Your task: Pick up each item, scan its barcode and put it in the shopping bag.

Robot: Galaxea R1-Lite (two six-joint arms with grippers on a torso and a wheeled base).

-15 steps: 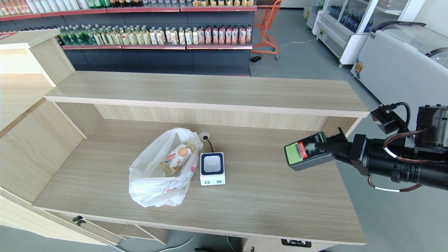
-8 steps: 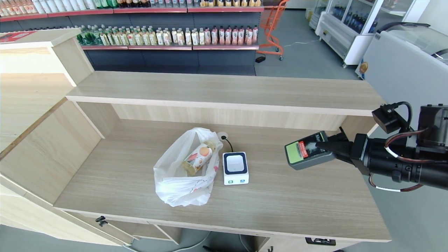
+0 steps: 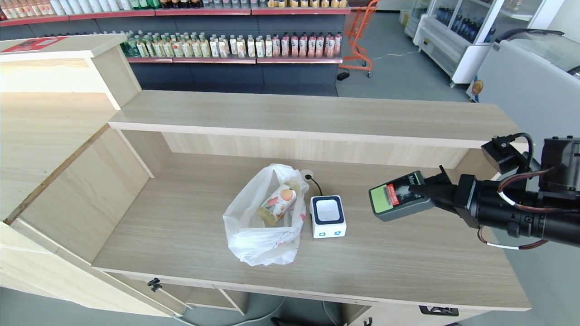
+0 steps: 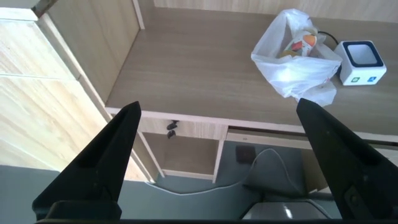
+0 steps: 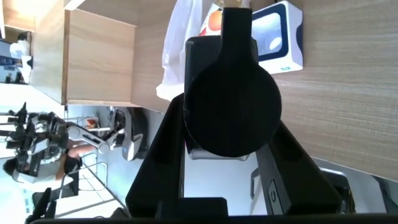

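Light-wood tabletop (image 3: 362, 267), raised ledge (image 3: 317, 113) along its far edge. Beyond the tabletop: grey floor (image 3: 398, 74), shelves of bottles (image 3: 235, 45), orange cart (image 3: 358, 55). White freezers (image 3: 516, 86) off the tabletop's far right corner.

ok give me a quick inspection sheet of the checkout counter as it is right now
surface: wooden counter, a worktop below a raised back ledge
job's things: white shopping bag on the worktop with a bottle lying inside; scanner right beside it, window up; green and black box held in the air
clutter: nothing seen
grippers: right gripper shut on the box above the counter's right end; left gripper open and empty, out in front of the counter
cables: black cable runs from the scanner back to a hole in the worktop
surroundings: shelves of bottles, orange trolley, freezers
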